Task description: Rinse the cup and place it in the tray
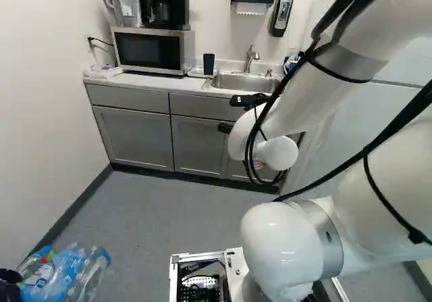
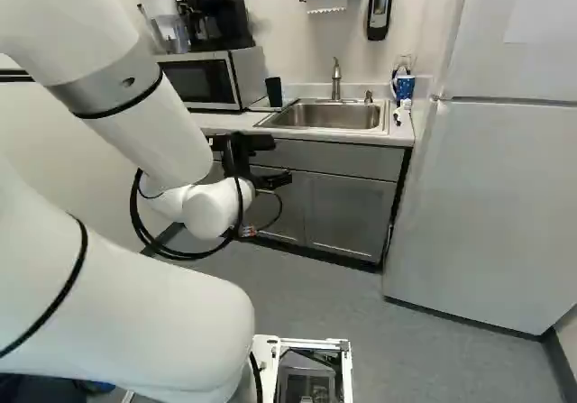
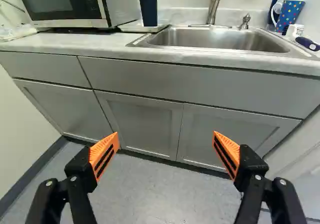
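Ahead of the cabinets, my gripper (image 2: 263, 176) hangs in front of and lower than the counter. In the wrist view the gripper (image 3: 165, 146) is wide open, its orange pads far apart with nothing between them. A tall dark blue cup (image 3: 148, 7) stands upright left of the sink, on a low white tray (image 3: 129, 27) beside the microwave. The same cup (image 1: 208, 63) shows in the left base view. Ahead of the gripper, beyond the counter edge, lies the steel sink (image 3: 215, 39) with its faucet (image 3: 216, 2). The cup's inside is hidden.
A patterned blue mug (image 3: 289, 14) and small items stand right of the sink. The microwave (image 1: 150, 49) carries a coffee maker and a pitcher. Grey cabinets (image 3: 145, 121) front the counter (image 3: 90, 42). A fridge (image 2: 491, 178) stands at the right; bottles (image 1: 64, 275) are at the lower left.
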Tool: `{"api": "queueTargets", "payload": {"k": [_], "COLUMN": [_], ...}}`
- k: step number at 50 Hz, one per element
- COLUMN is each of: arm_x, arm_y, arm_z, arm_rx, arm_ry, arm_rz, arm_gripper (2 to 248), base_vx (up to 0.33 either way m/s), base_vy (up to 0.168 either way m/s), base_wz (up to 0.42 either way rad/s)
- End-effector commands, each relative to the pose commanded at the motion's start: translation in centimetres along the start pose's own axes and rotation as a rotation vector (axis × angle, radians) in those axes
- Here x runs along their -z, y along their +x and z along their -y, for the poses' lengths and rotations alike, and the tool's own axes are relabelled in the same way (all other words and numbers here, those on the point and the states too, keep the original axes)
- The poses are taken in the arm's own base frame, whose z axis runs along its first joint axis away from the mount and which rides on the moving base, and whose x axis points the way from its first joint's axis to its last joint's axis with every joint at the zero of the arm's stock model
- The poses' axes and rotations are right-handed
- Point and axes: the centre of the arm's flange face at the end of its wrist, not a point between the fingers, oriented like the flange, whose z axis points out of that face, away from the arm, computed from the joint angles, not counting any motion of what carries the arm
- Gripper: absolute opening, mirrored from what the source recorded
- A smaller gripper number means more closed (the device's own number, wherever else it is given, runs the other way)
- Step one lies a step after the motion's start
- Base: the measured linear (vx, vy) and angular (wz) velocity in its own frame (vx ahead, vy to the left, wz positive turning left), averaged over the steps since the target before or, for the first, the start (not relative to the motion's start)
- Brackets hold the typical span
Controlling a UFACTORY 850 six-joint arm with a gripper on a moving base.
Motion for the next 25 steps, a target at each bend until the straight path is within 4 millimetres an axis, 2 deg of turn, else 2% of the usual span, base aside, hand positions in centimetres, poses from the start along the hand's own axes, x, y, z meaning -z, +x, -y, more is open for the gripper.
{"api": "queueTargets", "payload": {"k": [25], "arm_x": [0.8], "arm_y": [-1.1], "arm_z": [0.3], "arm_rx": [0.002], "arm_ry": [0.008], "arm_rz": [-0.022], "arm_gripper": [247], "base_vx": [0.0], "base_vy": [0.0], "base_wz": [0.0]}}
